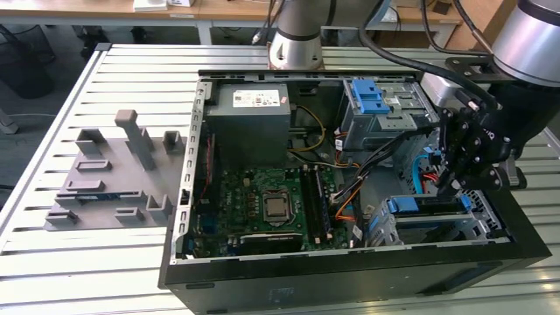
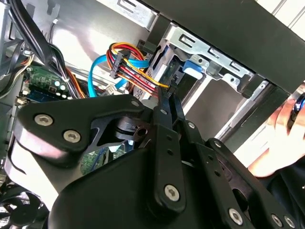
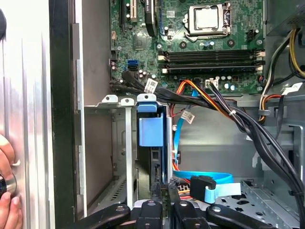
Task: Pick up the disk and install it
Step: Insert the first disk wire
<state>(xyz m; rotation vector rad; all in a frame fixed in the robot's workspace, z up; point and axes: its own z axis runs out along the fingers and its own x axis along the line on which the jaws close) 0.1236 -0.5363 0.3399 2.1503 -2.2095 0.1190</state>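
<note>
disk [image 3: 151,143] mostly hidden in its cage, pincer [image 3: 164,193] base cut off, hand [image 3: 7,210] cropped by edge

The disk [image 3: 151,143] stands on edge in a slot of the lower metal drive cage [image 3: 125,143] (near the case's front corner), its blue plastic carrier tab facing out; in the exterior view its blue carrier edge [image 1: 424,205] shows inside that cage.

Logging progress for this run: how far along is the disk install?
Nearly done: the disk in its blue carrier already stands in the drive cage slot. The gripper sits just above it; its jaws are nearly closed. Whether the disk is fully seated isn't visible.
</note>
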